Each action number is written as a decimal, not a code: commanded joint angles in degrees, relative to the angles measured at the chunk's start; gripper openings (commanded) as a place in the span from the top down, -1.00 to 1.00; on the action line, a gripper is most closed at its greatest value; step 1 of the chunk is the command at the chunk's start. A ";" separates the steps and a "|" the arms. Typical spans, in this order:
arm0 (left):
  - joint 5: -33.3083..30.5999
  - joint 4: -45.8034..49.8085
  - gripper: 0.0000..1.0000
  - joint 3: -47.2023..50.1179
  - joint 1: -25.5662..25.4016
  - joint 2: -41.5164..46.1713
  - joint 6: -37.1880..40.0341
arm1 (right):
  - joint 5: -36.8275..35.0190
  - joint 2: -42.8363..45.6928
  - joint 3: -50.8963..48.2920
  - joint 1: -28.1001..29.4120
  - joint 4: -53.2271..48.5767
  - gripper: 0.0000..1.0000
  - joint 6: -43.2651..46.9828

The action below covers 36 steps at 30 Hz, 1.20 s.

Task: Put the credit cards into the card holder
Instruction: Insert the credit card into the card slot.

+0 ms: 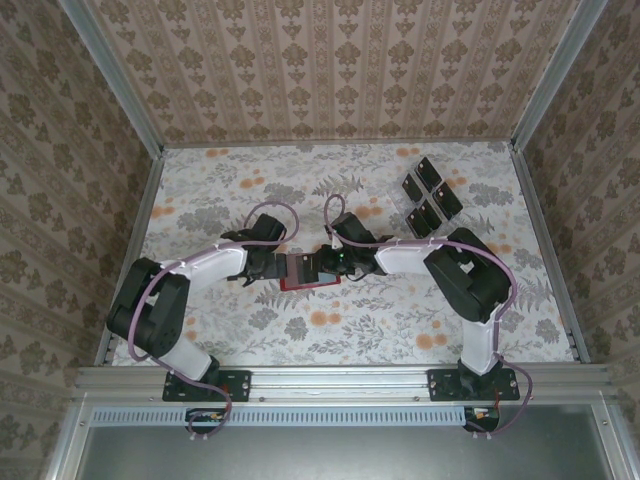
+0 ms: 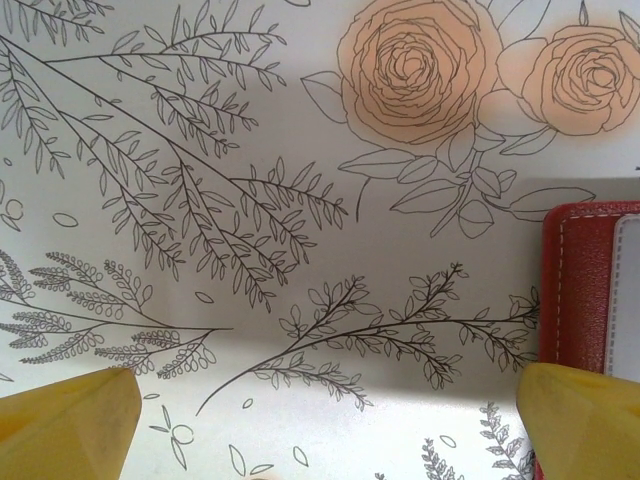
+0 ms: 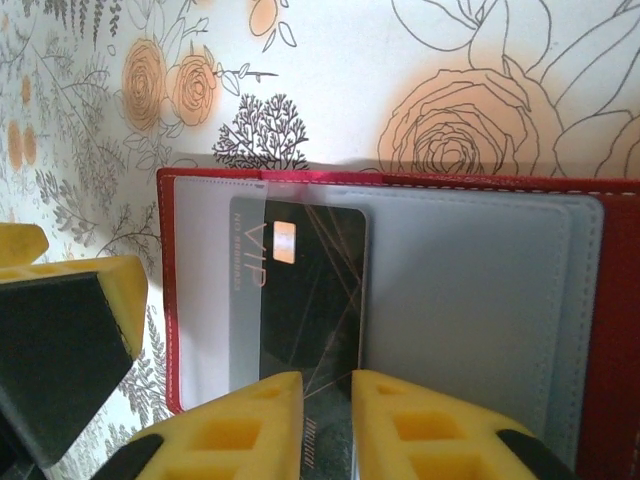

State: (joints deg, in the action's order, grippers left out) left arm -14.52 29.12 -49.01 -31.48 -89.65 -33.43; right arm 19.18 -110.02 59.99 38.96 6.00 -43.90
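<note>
The card holder lies open on the flowered tablecloth between the two arms, a red wallet with grey inner pockets. One black credit card marked VIP lies flat on it, its left part under the clear left pocket. My right gripper is over the card's near end, its yellow fingers drawn in to a narrow slit through which the card shows. My left gripper stands wide open low over the cloth, its right finger at the wallet's red edge. Several more credit cards lie at the back right.
The spare cards rest in a clear tray near the back right corner. Patterned walls with metal rails close the table on three sides. From above, both grippers crowd the table's middle.
</note>
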 commanded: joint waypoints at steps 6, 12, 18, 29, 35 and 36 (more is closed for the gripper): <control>0.72 -0.54 -0.99 1.55 -1.08 -1.39 -1.71 | 2.37 -1.27 1.44 0.77 1.26 0.75 -1.49; 0.75 -0.82 -0.99 1.74 -1.59 -1.77 -1.98 | 2.88 -2.17 2.31 1.42 1.65 0.76 -1.98; 0.81 -1.17 -1.00 1.94 -2.00 -1.85 -2.16 | 3.41 -3.43 4.16 1.95 1.38 0.76 -2.22; 0.24 -0.62 -1.00 1.60 -2.27 -0.49 -1.90 | 1.50 -1.12 4.87 1.53 -0.54 0.68 -1.13; -0.26 0.63 -0.99 0.81 -1.74 2.40 -1.07 | -1.30 1.82 2.68 -1.10 -3.36 0.42 0.63; -0.26 0.75 -1.00 0.61 -1.52 2.85 -1.04 | -1.38 1.74 2.80 -1.45 -3.99 0.40 0.95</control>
State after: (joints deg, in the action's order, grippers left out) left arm -14.15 28.10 -47.59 -33.34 -89.36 -34.54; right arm 19.92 -110.54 63.57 38.65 5.02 -44.62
